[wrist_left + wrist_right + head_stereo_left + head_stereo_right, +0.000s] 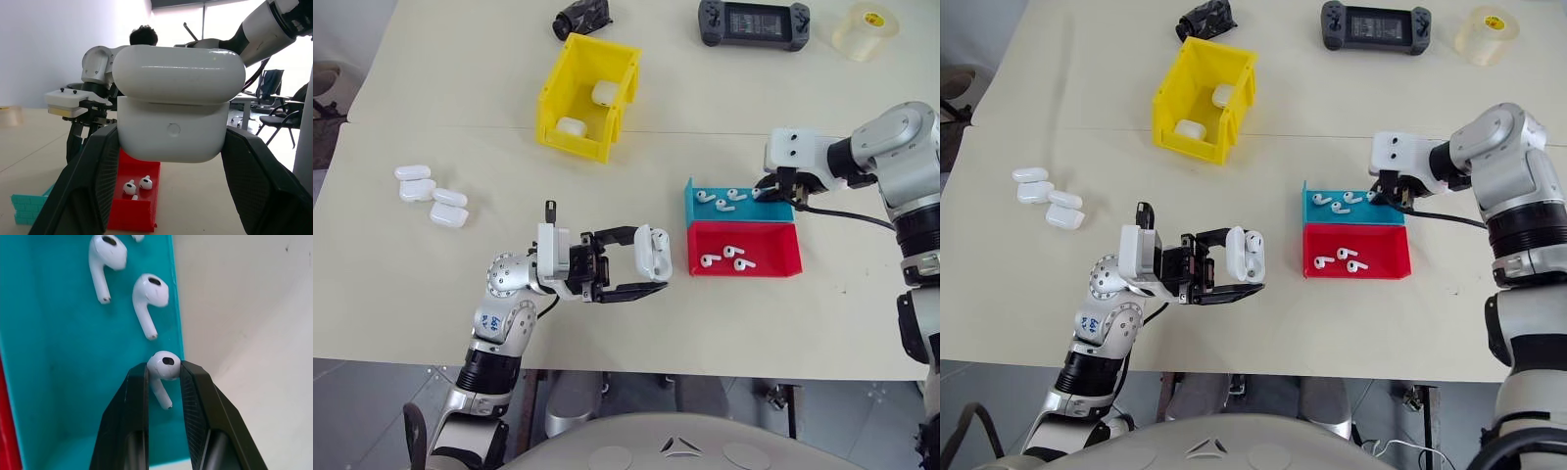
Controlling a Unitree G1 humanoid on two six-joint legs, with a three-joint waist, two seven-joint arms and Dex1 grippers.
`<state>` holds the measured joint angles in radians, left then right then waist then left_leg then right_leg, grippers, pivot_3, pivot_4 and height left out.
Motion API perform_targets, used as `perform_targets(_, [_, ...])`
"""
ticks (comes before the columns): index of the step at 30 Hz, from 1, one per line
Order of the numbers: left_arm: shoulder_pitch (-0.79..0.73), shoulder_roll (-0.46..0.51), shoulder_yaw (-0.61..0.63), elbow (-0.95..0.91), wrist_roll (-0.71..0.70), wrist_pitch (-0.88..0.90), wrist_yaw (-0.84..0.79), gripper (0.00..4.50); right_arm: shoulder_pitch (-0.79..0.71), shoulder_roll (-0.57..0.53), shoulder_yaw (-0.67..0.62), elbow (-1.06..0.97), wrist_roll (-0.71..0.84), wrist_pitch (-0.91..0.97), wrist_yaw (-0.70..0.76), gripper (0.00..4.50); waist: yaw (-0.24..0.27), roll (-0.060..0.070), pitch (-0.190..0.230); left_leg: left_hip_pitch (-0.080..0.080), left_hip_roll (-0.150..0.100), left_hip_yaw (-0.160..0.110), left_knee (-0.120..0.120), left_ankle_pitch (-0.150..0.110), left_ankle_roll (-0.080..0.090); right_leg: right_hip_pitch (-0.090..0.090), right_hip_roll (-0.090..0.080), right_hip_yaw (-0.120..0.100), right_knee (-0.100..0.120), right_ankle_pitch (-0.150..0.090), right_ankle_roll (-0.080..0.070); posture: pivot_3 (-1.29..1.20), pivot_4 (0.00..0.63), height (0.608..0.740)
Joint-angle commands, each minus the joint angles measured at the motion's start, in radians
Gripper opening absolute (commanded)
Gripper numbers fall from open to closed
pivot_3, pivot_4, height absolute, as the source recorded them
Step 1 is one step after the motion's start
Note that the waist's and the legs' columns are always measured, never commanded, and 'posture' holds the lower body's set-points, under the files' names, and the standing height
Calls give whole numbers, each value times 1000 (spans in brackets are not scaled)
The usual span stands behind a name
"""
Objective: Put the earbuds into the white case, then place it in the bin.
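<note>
My left gripper [644,262] is shut on the white case [654,250] and holds it above the table in front of me. In the left wrist view the white case [173,117] sits between both fingers [88,186] with its lid wide open. Over the blue tray [690,211], my right gripper [771,192] is shut on one of the earbuds [163,366], pinched at its head with the stem hanging free. Three more earbuds [146,298] lie in that tray. The yellow bin [558,98] stands at the back with two white cases [605,93] inside.
A red tray [783,259] with three earbuds [732,252] sits next to the blue one. Several white cases [431,196] lie at the left. A game controller [754,23], a tape roll [865,29] and a black object [582,17] line the far edge.
</note>
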<state>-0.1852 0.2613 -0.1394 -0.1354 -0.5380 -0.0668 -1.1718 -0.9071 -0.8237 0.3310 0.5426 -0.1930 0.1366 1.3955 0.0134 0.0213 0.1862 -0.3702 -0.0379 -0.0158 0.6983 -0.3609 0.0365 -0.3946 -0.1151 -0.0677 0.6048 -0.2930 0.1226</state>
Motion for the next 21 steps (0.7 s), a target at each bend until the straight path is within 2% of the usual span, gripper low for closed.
perform_targets(1, [-8,1,-7,-15,-3,-6,-2,2754,31,-21,-80,-90,65,52,-11,539,2,0,0,0,0,0,0,0,0,0,0,0,0,0,0,0,150,740])
perform_targets(7, [-35,0,-1,17,-13,3,-11,2754,210,-59,-330,-385,342,223,11,539,14,0,0,-1,0,-1,0,0,0,-1,0,-1,2,0,0,0,150,740])
perform_targets(9, [-37,15,37,11,-41,37,14,2754,309,-27,-440,-513,452,307,-46,539,14,0,0,-1,0,-2,0,0,0,0,-1,-2,1,0,0,0,150,740])
perform_targets(15, [-65,43,48,16,-63,75,-20,2754,577,131,-662,-852,737,416,-222,539,11,0,0,-1,1,-2,-1,0,-1,0,0,-2,2,0,0,0,150,740])
perform_targets(18, [-96,35,47,24,-67,89,-21,2754,663,209,-682,-983,795,441,-354,539,11,0,0,-1,0,-1,0,0,-1,1,0,-1,2,0,0,0,150,740])
perform_targets(21, [-138,29,37,50,-61,100,-41,2754,760,369,-661,-1164,966,479,-524,539,12,0,0,0,1,-2,-1,0,-1,1,0,0,3,0,0,0,150,740])
